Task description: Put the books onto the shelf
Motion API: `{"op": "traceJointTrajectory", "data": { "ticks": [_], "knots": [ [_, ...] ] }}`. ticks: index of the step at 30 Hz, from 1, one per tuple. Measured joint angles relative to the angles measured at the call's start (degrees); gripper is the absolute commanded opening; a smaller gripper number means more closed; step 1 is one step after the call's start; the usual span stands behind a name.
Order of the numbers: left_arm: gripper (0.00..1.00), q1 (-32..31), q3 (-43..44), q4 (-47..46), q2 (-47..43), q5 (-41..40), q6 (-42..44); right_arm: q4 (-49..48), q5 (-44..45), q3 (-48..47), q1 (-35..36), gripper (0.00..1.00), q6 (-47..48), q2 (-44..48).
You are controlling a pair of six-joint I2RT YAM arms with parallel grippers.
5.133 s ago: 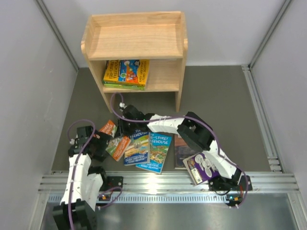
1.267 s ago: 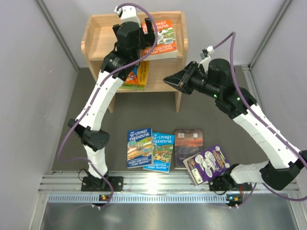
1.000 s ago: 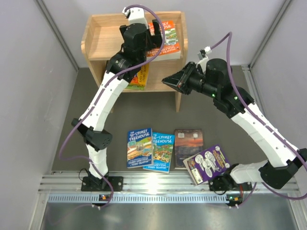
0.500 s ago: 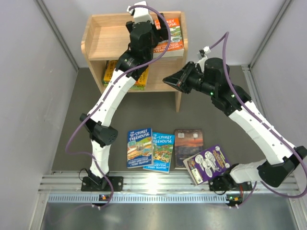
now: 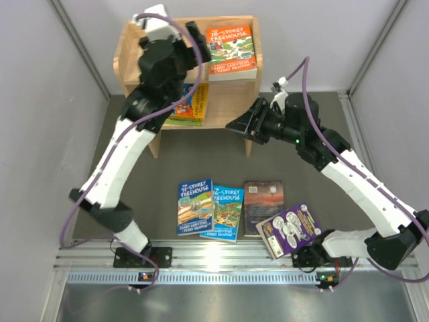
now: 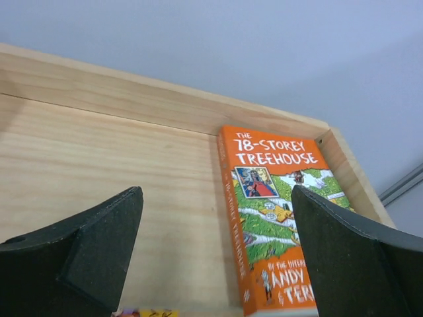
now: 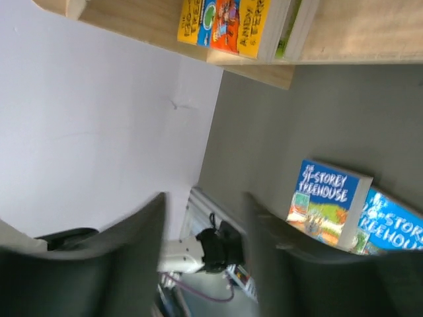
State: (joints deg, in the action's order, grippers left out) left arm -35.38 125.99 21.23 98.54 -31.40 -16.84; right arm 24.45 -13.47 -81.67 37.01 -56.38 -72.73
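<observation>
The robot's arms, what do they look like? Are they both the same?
Yes, they look like twins. The left arm and right arm are made of smooth white tube-shaped links joined by chunky black joints. A thin purple cable loops alongside each one. Each arm ends in two black, wedge-shaped fingers with a rough, matte surface.
</observation>
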Motion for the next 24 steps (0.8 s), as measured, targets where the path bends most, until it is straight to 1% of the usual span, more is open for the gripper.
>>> {"op": "traceJointTrajectory", "data": {
  "ticks": [3, 6, 8, 10, 12, 15, 17, 20, 22, 24],
  "knots": [
    [0.99, 0.0, -4.55, 2.89, -9.57, -1.42, -0.85, -0.33, -3.39, 2.99, 0.63, 0.89, 3.39, 0.68],
    [0.99, 0.02, -9.31, 7.41, -18.84, -3.26, -2.86, -1.09, -7.02, 7.56, 2.67, 1.0, 5.46, 0.59],
    [0.99, 0.02, -14.51, 11.21, -25.09, -3.93, -5.07, -1.25, -8.85, 12.09, 4.81, 1.0, 6.01, 0.24],
    [0.99, 0.02, -21.55, 14.91, -31.1, -3.3, -8.41, -1.79, -9.53, 17.22, 6.8, 1.0, 5.84, -0.44],
    [0.99, 0.02, -31.43, 18.27, -37.53, -1.42, -13.2, -3.65, -9.86, 22.14, 8.11, 1.0, 5.16, -1.64],
    [0.99, 0.02, -46.64, 21.9, -43.8, 3.06, -19.98, -6.54, -10.08, 27.74, 9.18, 1.0, 3.54, -5.07],
    [0.99, 0.02, -57.79, 23.74, -46.36, 7.67, -24.28, -8.63, -10.05, 28.76, 9.62, 1.0, 2.62, -8.2],
    [0.99, 0.02, -72.17, 25.64, -47.08, 14.01, -29.81, -12.15, -9.94, 28.72, 10.19, 1.0, 2.19, -12.33],
    [0.99, 0.07, -79.84, 26.32, -48.46, 17.77, -32.92, -13.88, -9.97, 28.44, 10.6, 1.0, 2.19, -14.91],
    [0.99, 0.39, -85.0, 26.97, -51.45, 21.11, -35.54, -15.1, -9.94, 27.65, 10.97, 1.0, 2.21, -17.14]
  ]
}}
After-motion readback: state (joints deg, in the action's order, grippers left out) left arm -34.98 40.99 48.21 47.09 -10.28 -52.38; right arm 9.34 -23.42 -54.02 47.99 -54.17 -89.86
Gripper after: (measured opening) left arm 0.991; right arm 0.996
